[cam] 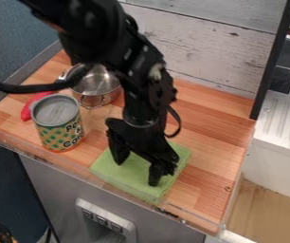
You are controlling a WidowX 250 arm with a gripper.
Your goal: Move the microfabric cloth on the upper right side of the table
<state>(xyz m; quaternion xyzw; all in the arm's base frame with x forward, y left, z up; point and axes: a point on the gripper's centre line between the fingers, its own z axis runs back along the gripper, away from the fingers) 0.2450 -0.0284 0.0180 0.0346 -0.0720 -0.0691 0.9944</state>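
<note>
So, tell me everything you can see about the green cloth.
The green cloth is a light, plain, soft-looking piece, roughly four-sided, spread mostly flat on the wooden tabletop. It lies by the table's front edge, to the right of the can in the picture, with its near side along that edge. The open gripper hangs over it and hides part of its far side; whether the fingertips touch it, I can't tell. Nothing else rests on the part that shows.
</note>
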